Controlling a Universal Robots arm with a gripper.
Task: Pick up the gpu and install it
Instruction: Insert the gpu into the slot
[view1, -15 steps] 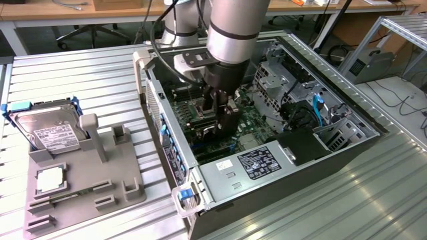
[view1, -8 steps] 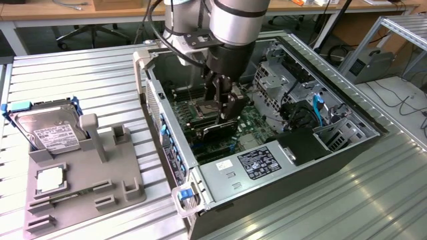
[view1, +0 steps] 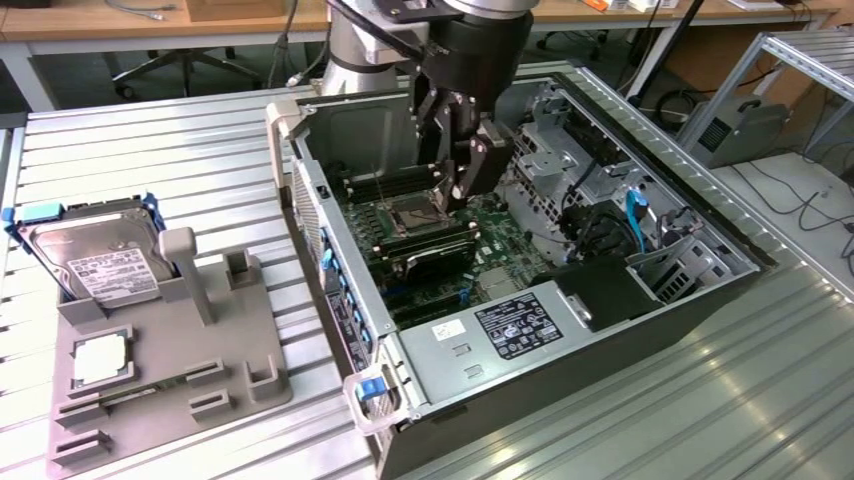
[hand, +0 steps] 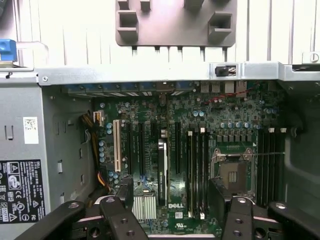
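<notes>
Hovering with jaws spread and empty, the end effector (hand: 170, 200) straddles the slim black gpu card (hand: 162, 165), which stands edge-on in a motherboard slot. Sideways drift could snag it or the dark upright memory sticks (hand: 196, 170) just beside. Beyond the case wall lies a grey moulded holder (view1: 147, 380) on the counter (view1: 200, 150).

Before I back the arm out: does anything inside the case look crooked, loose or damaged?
Nothing stands out. The gpu stands straight in its slot, parallel to the memory sticks. The gripper hovers open over the board, holding nothing.
</notes>
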